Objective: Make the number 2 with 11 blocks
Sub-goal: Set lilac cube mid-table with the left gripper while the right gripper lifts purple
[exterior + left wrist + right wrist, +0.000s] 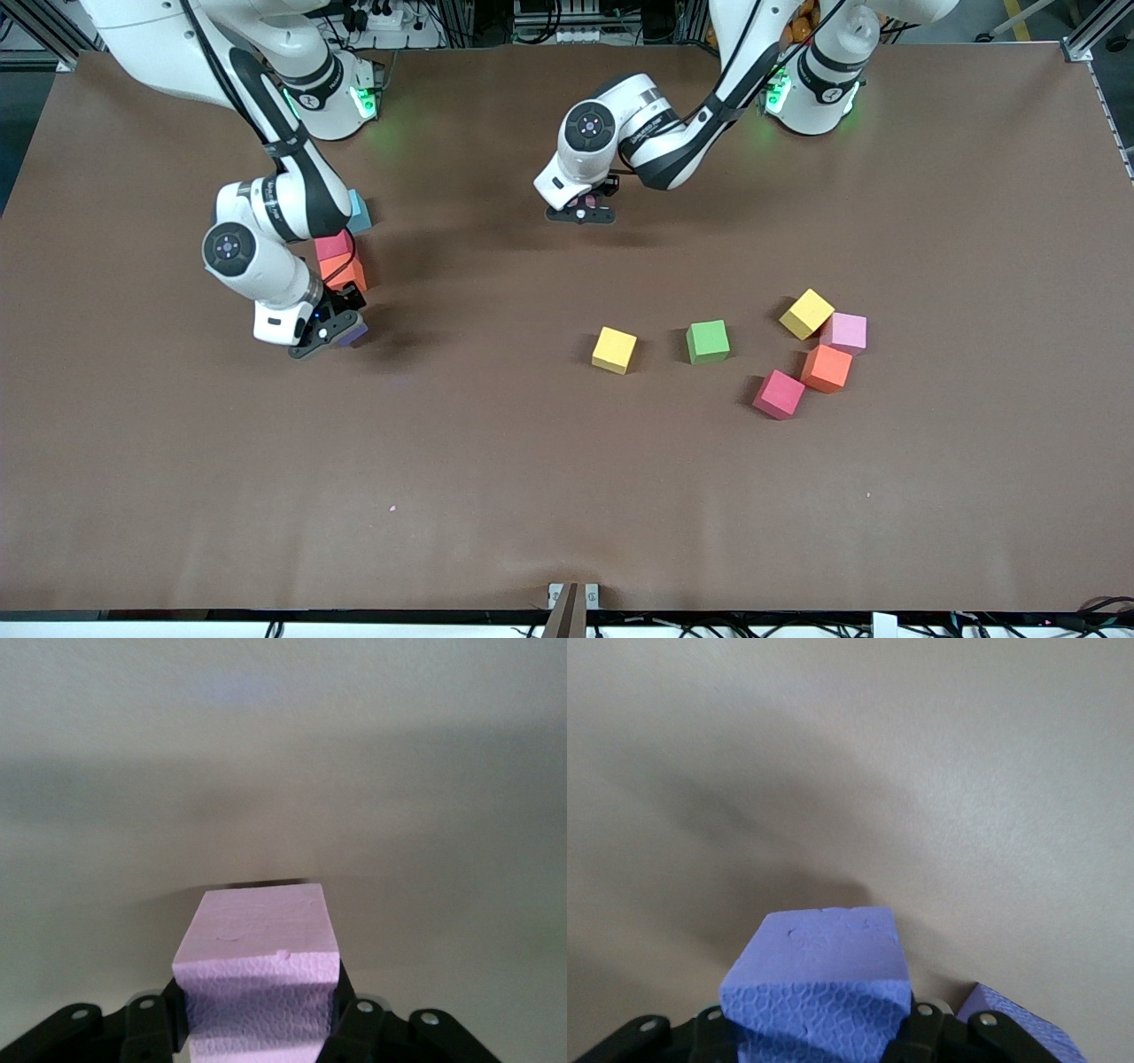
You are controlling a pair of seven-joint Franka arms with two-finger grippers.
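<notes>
Six loose foam cubes lie toward the left arm's end of the brown table [567, 496]: yellow [614, 349], green [708, 341], a second yellow [806, 313], pink [844, 333], orange [827, 369] and red [779, 394]. No number 2 shows; light blue [358, 211], red [334, 245] and orange [345, 271] cubes cluster toward the right arm's end. The right gripper [341, 326] clamps a purple cube [818, 979] there, with another purple cube [1019, 1023] just beside it; the left gripper [581, 211] carries a pale pink cube [259, 961] over the middle. Most placing remains, I judge.

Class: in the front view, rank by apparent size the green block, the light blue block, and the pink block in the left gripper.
1. green block, fully visible
2. light blue block, partly hidden by the right arm
3. pink block in the left gripper, mostly hidden
</notes>
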